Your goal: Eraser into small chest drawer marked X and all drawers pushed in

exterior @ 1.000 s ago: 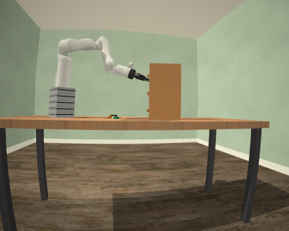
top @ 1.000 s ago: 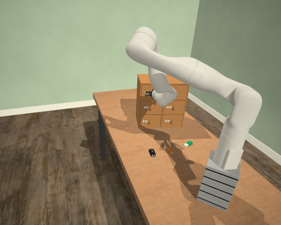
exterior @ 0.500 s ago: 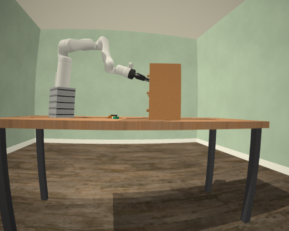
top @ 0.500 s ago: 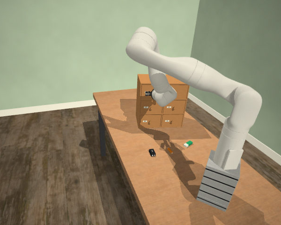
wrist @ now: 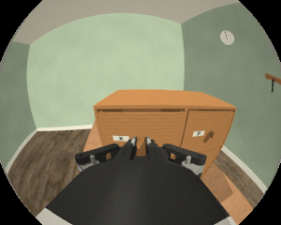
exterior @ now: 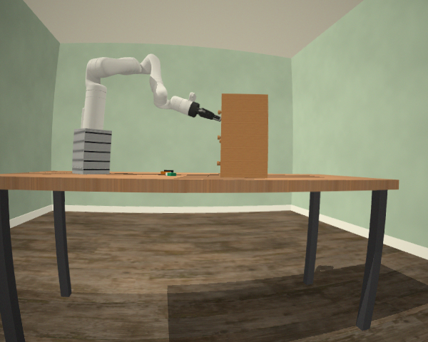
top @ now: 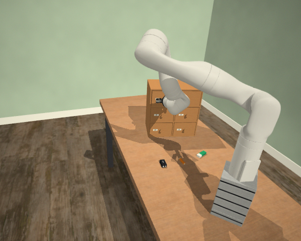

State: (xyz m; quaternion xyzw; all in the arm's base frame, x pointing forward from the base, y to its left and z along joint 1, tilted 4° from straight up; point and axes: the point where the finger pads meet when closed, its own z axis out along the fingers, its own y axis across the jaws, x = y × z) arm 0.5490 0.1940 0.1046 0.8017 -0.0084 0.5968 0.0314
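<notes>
The green and white eraser (top: 201, 153) (exterior: 170, 174) lies on the table in front of the small chest (top: 148, 111) (exterior: 244, 136) (wrist: 164, 98). The drawer marked X (wrist: 150, 123) is the chest's top left one; its label (wrist: 121, 138) shows left of the fingertips. The X drawer stands slightly out of the chest. My gripper (top: 157, 100) (exterior: 219, 118) (wrist: 140, 142) points at the X drawer's front, tilted a little downward. Its fingertips are close together on either side of that drawer's knob (wrist: 140, 148), shut on it. The knob is mostly hidden by the fingers.
A small black object (top: 162, 163) and a small orange object (top: 181, 161) lie on the table (top: 161, 197) near the eraser. The drawer marked P (wrist: 211, 124) is right of drawer X, with its own knob (wrist: 209, 136). Two more rows of knobbed drawers are below.
</notes>
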